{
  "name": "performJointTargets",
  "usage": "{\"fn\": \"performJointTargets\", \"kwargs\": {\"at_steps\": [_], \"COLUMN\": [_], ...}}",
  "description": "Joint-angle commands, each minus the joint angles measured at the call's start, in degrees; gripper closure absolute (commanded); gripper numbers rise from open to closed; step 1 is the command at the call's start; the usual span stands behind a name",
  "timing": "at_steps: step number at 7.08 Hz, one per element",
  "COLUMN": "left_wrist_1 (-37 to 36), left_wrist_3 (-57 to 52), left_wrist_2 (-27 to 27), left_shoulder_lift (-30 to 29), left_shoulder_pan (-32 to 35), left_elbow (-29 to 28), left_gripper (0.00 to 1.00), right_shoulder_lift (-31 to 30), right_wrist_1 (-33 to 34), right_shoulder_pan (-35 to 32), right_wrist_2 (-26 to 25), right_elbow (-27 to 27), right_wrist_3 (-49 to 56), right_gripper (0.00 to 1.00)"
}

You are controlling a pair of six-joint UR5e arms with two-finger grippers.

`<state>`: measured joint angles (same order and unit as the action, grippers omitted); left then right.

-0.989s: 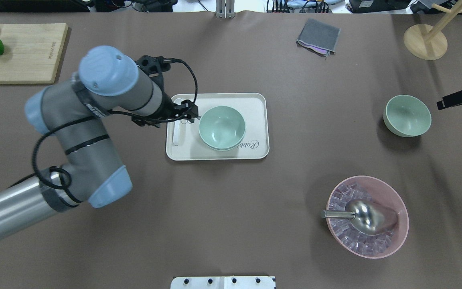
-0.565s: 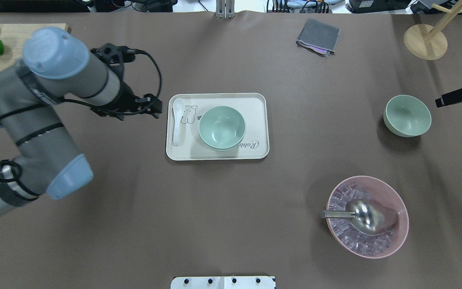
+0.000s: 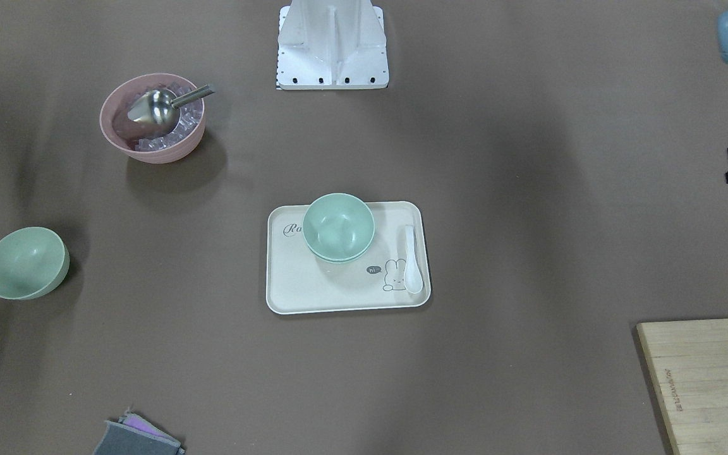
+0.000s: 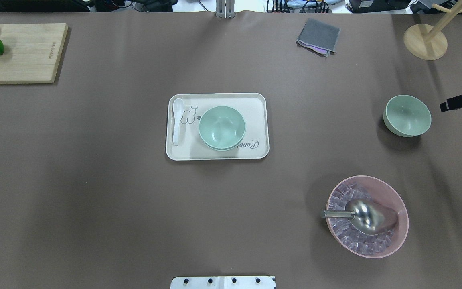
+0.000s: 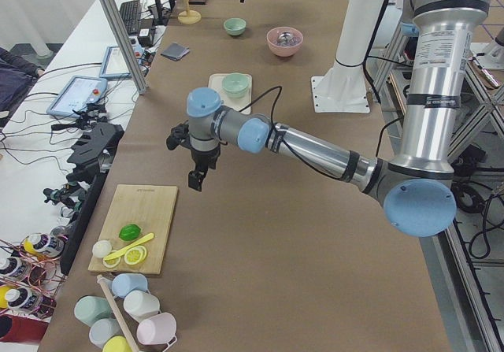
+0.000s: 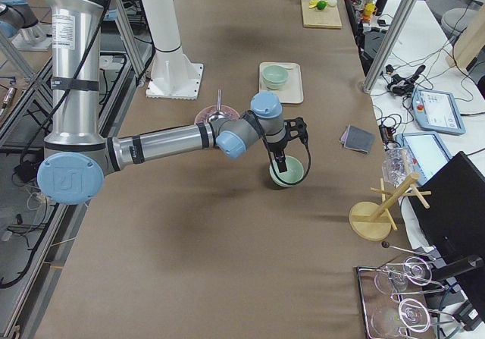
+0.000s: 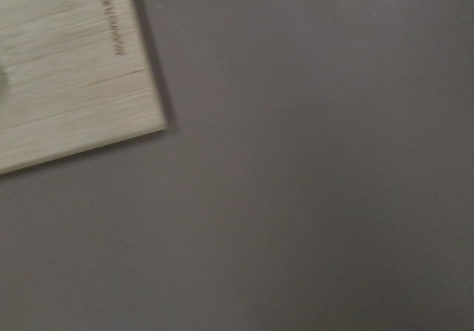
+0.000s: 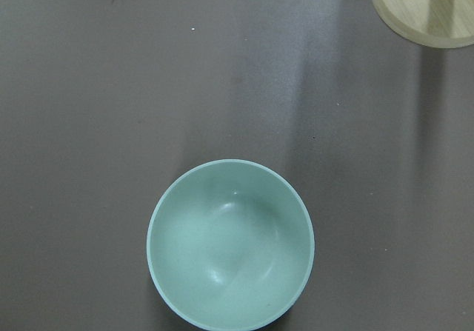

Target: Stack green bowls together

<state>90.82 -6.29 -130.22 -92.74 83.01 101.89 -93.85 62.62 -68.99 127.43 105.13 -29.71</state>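
Two green bowls [image 4: 221, 127] sit nested on the cream tray [image 4: 255, 112] beside a white spoon [image 4: 177, 120], the lower showing only as a thin rim, while the third green bowl [image 4: 407, 115] stands alone on the brown table [image 4: 134, 200], well apart from them. The right gripper [image 6: 280, 167] hangs just above that lone bowl, but the top-down views cut it off at their edges and its wrist camera shows no fingers, so I cannot tell whether it is parted or closed. The left gripper [image 5: 195, 181] hovers near the cutting board [image 5: 134, 226], seen whole only from the side, its state equally unclear.
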Motion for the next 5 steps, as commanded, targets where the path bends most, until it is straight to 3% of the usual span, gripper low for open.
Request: {"fn": "performJointTargets", "kwargs": {"at_steps": [1,3,5], "left_wrist_1": [0.0,0.7,1.2], "left_wrist_3": [-16.1,-16.4,-16.4], "left_wrist_2": [-1.7,-2.0,-2.1], "left_shoulder_lift": [2.0,3.1,6.8], "left_shoulder_pan": [8.5,8.6,8.7], "left_elbow": [-8.7,-10.1,-5.8], "left_gripper": [0.02,0.02,0.02], "right_shoulder_lift": [-0.7,0.1,3.1], "right_wrist_1": [0.1,0.0,0.0], "right_shoulder_pan": [0.0,0.0,0.0], "right_wrist_2": [-0.4,-1.8,-2.3], "right_elbow": [-0.7,-6.0,-12.9], "right_wrist_3": [0.3,2.0,2.6], "right_gripper": [0.00,0.00,0.00]}}
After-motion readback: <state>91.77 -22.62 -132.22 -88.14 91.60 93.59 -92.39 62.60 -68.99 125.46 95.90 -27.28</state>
